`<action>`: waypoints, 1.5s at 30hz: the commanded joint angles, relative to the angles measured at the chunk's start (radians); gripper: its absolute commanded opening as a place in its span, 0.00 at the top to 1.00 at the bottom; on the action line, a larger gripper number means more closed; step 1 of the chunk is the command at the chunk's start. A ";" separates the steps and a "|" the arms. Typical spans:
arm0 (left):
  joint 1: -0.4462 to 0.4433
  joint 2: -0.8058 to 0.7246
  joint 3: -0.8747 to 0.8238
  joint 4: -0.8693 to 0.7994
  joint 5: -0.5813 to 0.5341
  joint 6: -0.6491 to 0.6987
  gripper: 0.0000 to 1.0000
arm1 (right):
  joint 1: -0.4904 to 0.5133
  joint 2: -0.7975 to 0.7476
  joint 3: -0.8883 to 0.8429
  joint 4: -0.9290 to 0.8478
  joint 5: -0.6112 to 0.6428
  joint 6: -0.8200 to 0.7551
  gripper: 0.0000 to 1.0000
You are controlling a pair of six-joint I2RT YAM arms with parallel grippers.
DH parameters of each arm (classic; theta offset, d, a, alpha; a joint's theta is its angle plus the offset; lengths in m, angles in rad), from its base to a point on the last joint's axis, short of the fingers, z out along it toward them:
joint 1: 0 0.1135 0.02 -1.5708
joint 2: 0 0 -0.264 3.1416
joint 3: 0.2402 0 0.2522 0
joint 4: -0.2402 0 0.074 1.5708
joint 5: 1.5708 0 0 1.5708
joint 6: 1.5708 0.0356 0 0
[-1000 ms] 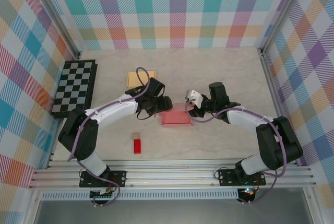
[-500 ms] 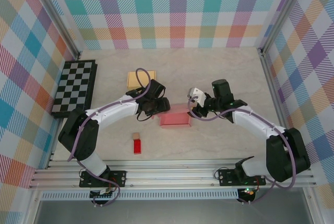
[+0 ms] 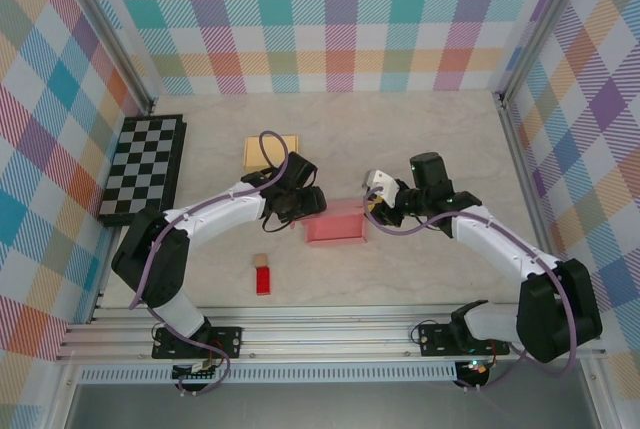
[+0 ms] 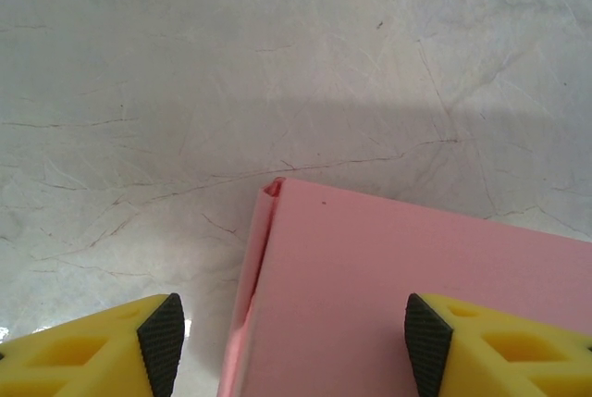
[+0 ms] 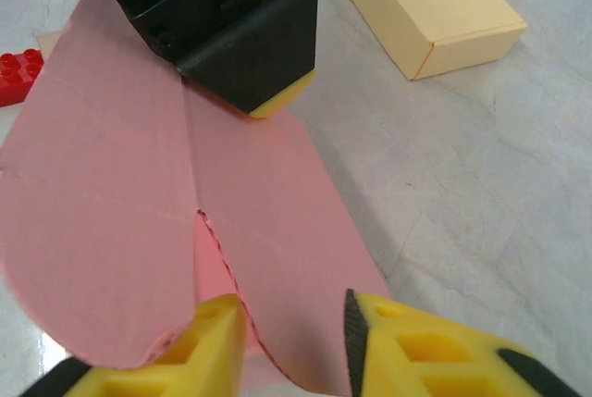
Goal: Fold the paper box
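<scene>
My left end effector (image 4: 289,337) is spread over one end of the pink paper box (image 3: 337,227), one pad above its top panel and the other over bare worktop (image 4: 277,64), gripping nothing. My right end effector (image 5: 294,341), at the opposite end, is narrowly parted with a loose flap (image 5: 268,221) edge between its fingers. I'd steady the box with the left, then pinch the flap near its crease and swing it over gently.

- The partly folded pink paper box (image 3: 337,226) lies mid-table, with the left gripper (image 3: 303,216) and the right gripper (image 3: 371,211) crowding its two ends.
- The pale yellow cardboard box (image 3: 270,152) stands behind the left arm.
- The small red plastic brick (image 3: 263,280) lies in front.
- The far right of the marble table (image 3: 440,139) is open.
</scene>
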 commanded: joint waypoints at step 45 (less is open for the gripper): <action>0.040 -0.243 -0.239 0.313 -0.063 0.673 0.97 | -0.063 0.249 0.256 -0.228 -0.146 -0.235 1.00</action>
